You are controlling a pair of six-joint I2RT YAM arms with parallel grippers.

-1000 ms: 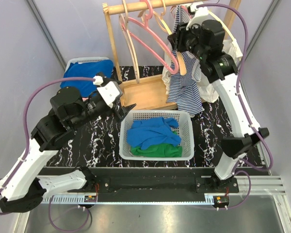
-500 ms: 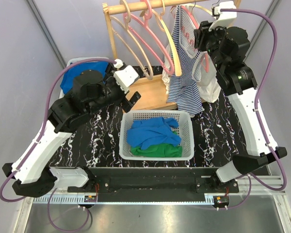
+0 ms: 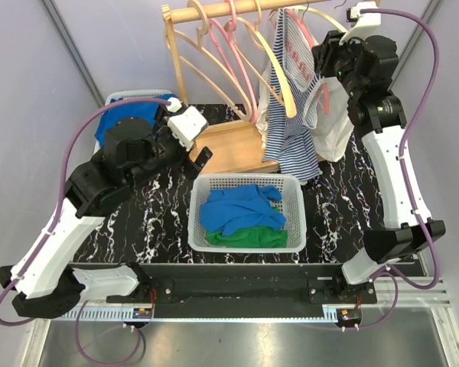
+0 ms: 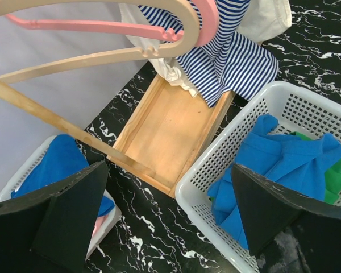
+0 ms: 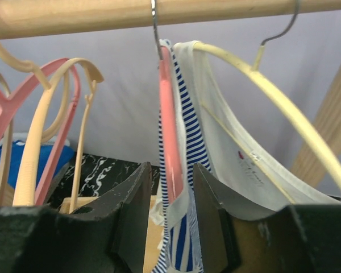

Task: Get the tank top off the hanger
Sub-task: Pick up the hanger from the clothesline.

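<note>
1. Where the right gripper (image 5: 171, 170) was raised to the rail (image 5: 159, 14), its fingers (image 5: 131, 210) were set close on either side of a pink hanger (image 5: 169, 114). Whether the hanger was actually pinched could not be told.
2. The striped tank top (image 5: 186, 128) was draped over that pink hanger, and its hem was seen hanging low beside the rack's wooden base (image 4: 170, 131).
3. Just beside the tank top, a white garment (image 5: 233, 153) was carried on a yellow hanger (image 5: 273, 96) hooked on the same rail.
4. Further along the rail, bare hangers (image 5: 45, 114) in pink and cream were hung close together.
5. The left gripper (image 4: 169, 166) was held high over the marbled table (image 4: 142, 227), its fingers spread wide with nothing between them.
6. Below that gripper, the base and a white basket (image 4: 307, 99) were seen side by side, nearly touching.
7. Blue cloth (image 4: 284, 159) was heaped in the basket over green cloth (image 4: 338, 176).
8. Beyond the base, a second basket (image 4: 23, 170) with more blue fabric was seen.
</note>
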